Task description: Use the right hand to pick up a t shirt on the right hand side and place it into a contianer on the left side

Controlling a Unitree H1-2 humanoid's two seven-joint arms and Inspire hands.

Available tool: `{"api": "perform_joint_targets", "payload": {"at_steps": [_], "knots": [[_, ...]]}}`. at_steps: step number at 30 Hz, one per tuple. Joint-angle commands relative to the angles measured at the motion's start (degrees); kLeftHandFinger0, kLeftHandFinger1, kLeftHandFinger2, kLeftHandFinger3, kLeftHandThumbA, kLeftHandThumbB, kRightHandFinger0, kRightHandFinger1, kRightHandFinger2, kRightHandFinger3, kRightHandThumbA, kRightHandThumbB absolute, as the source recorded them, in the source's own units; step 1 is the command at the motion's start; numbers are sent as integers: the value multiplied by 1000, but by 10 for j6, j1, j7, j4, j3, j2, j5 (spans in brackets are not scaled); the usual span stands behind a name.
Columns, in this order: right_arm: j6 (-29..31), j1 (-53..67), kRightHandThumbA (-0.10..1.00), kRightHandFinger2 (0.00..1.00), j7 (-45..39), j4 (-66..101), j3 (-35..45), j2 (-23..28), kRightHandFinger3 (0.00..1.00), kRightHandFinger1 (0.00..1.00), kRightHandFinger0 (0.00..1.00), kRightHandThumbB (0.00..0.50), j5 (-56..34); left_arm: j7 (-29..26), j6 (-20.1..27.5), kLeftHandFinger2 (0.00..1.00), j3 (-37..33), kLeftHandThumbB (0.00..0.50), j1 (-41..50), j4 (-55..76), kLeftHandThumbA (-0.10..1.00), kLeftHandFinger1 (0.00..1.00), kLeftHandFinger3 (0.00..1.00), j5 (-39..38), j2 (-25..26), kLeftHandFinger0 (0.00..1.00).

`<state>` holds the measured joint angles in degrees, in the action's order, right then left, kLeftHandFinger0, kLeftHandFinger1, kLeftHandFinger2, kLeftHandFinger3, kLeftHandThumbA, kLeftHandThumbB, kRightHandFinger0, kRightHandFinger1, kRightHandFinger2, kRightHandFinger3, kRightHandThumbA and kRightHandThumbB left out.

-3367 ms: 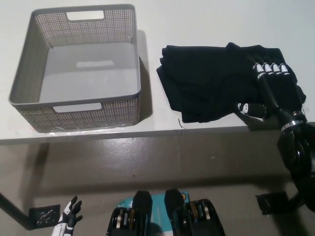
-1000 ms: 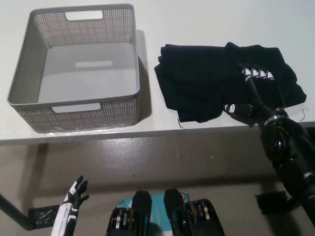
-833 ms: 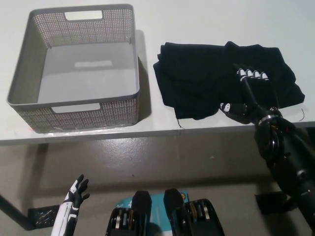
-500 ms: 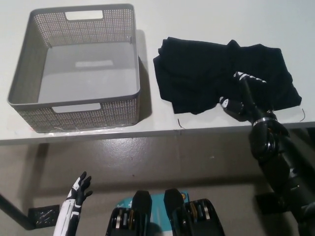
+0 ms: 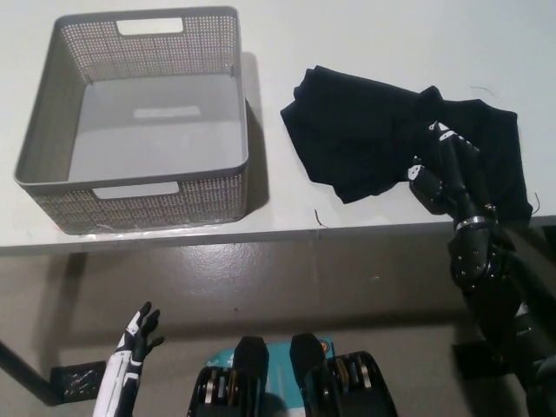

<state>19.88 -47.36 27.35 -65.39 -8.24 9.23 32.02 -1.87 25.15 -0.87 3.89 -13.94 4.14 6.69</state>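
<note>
This looks like a robot test space or lab, not a lived-in home. A plain white counter (image 5: 391, 35) with a straight front edge carries only two things: a grey perforated plastic basket (image 5: 130, 204) with cut-out handles, and a crumpled black t-shirt (image 5: 373, 139), laid out side by side like a set exercise. Below the counter's edge lies a bare, dull grey-brown floor (image 5: 287, 278), smooth like sealed concrete. A small dark patterned piece (image 5: 76, 380) sits on the floor at the lower left; what it is cannot be told.
</note>
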Motion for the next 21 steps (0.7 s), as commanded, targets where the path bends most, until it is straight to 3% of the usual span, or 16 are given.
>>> {"api": "perform_joint_targets", "payload": {"at_steps": [1,3,7,10,12,19,21], "knots": [[22,-8,-100,717,18,-1,-3,-8,772,399,0,77,-24,-4,18,1000,-3,249,8,9,1000,1000,1000,7,1,944],[24,-7,-100,726,20,0,0,-10,768,403,0,79,-31,0,18,1000,-4,253,11,9,1000,1000,1000,3,1,948],[44,-13,-100,611,13,25,47,-25,616,288,0,96,-93,5,18,1000,-6,256,16,8,1000,1000,1000,-4,-2,944],[0,-34,-100,512,-3,88,96,-43,474,161,0,139,-144,5,18,1000,-5,265,19,8,1000,1000,1000,-5,-3,946],[-25,-50,-100,477,-13,133,130,-54,453,99,0,138,-180,4,18,1000,-5,264,19,7,1000,1000,1000,-1,-2,954],[-139,-93,-100,436,-31,281,171,-65,464,38,0,117,-202,13,18,1000,-9,256,31,9,1000,1000,1000,-6,0,955],[-146,-101,-100,423,-28,291,176,-65,465,37,0,117,-206,12,18,1000,-9,258,32,10,1000,1000,1000,-4,-1,947]]}}
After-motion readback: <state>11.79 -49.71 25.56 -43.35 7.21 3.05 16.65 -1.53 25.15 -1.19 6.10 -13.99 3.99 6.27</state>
